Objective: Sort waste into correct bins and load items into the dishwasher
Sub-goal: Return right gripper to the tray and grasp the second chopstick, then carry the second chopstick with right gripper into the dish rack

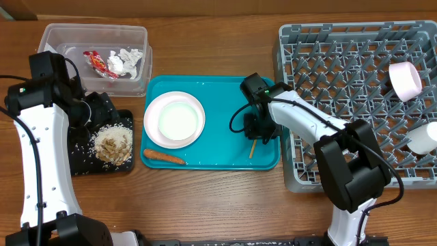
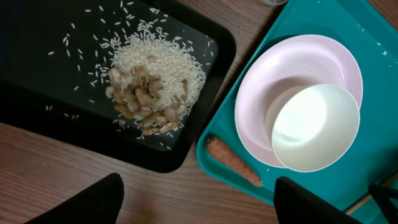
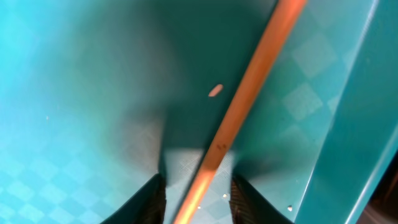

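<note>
Straddling a chopstick point(image 3: 236, 118) at the right end of the teal tray point(image 1: 212, 160): right claw point(image 3: 198, 186), narrow, firm pinch not discernible, placed for transfer to the rack point(image 1: 341, 68). Left claw point(image 2: 199, 202): wide, empty, above the black tray point(image 2: 37, 74) holding food scraps point(image 2: 146, 99).

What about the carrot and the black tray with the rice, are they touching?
Apart. The left wrist view shows the carrot lying in the teal tray, with that tray's rim and a strip of wooden table between it and the black tray.
</note>
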Motion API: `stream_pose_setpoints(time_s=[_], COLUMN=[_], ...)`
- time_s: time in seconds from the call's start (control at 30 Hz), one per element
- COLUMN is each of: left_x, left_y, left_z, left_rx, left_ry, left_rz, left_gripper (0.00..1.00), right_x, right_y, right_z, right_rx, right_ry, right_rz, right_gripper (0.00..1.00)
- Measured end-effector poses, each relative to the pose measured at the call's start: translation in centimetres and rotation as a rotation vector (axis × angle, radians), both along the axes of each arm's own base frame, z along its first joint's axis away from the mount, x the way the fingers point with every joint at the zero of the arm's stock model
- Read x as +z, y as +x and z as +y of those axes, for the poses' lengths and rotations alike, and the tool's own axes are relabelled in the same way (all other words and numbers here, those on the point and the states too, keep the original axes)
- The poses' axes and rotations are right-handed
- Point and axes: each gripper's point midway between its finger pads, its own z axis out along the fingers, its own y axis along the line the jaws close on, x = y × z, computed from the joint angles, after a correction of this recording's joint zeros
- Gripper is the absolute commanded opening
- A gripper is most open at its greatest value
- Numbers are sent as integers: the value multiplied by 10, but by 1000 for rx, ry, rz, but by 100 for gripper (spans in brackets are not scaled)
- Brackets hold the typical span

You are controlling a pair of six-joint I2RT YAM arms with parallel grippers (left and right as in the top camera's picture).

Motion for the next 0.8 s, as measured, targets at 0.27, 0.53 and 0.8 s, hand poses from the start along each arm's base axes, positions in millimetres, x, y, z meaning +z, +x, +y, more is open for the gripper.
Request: stream_pose_setpoints(time_s=[0.27, 0.53, 0.8], left_x=[0, 0, 0], left_y=[0, 0, 0], left_z=[0, 0, 0], left_rx=[0, 0, 0], left_ry=[0, 0, 0], left_rz=[0, 0, 0], left_gripper=[79, 79, 79], right_x=[0, 0, 10], right_y=[-1, -6, -21], right_z=[1, 4, -1], right_rx=[6, 7, 14], right_ry=[-1, 16, -1], right_rz=[3, 24, 97], right_gripper=[10, 4, 4])
